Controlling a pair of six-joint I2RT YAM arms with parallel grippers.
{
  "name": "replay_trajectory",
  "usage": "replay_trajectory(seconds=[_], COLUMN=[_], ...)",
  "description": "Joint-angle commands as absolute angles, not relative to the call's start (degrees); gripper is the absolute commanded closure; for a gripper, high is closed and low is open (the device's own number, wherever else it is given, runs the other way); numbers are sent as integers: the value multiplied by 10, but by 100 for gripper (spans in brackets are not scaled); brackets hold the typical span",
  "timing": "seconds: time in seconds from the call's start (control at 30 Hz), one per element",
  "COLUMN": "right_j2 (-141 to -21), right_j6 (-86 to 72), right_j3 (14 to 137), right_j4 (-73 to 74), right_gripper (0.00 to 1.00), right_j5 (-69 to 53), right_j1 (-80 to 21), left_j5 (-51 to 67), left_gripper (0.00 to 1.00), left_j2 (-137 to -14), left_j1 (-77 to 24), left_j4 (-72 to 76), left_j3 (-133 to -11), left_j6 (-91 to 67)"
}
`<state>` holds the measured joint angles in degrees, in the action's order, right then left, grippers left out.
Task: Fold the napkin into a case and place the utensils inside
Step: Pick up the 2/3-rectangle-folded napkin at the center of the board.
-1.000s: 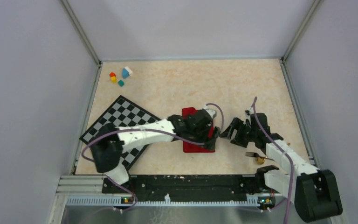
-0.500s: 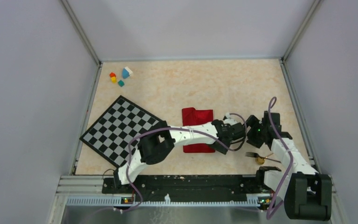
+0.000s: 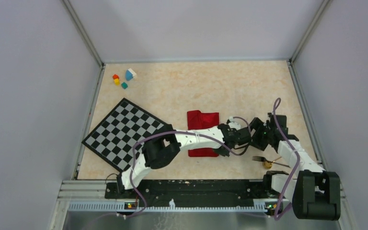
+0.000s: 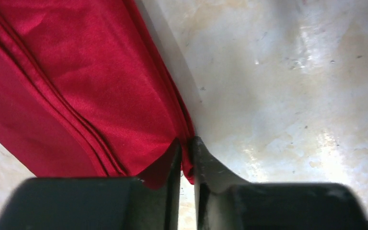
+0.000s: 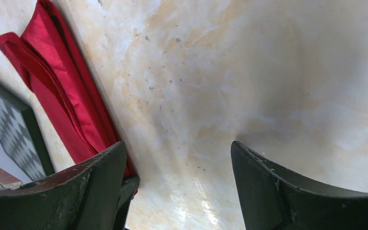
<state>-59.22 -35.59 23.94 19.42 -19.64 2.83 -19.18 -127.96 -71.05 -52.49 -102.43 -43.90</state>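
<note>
The left gripper (image 4: 186,143) has its black fingers nearly together, pinching the right edge of the folded bright red cloth napkin (image 4: 76,86), which lies on the beige marbled table (image 3: 211,91). Just beside it, the right gripper (image 5: 177,153) gapes wide, holding nothing. The thin dark metal fork (image 3: 258,158) and gold-bowled spoon (image 3: 268,164) lie near its arm

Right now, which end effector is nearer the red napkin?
Left. The left end effector is pinching the napkin at its right edge, cloth between its fingers. The right end effector stands open over the table, just beside that same edge.
</note>
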Motion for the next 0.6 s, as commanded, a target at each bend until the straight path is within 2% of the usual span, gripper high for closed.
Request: replay_trajectory(seconds=[0.0,0.03,0.1,0.33,0.57], right_j2=[-630,-642,-663,-756,-845], right_j6=[-339,-338,-338,-380,-484], right_j3=[222,219,212,213,213], right_j4=[114,99,60,-102,-247], right_gripper=[20,20,18,16,18], right_j5=[-294,-311,-344,-450,-438], right_j1=[34,34,34,5,-85], left_j5=[-216,-220,-220,-202,-195], left_gripper=[90,95,100,100,100], left_j2=[-1255,-1244,-1218,-1136,-1119], left_j1=[-712,-712,-710,-703,-700], left_j4=[-530,-525,-508,-453,-455], left_j3=[-983,-973,-953,-887,-884], left_j6=[-442,-442,-438,-429,-423])
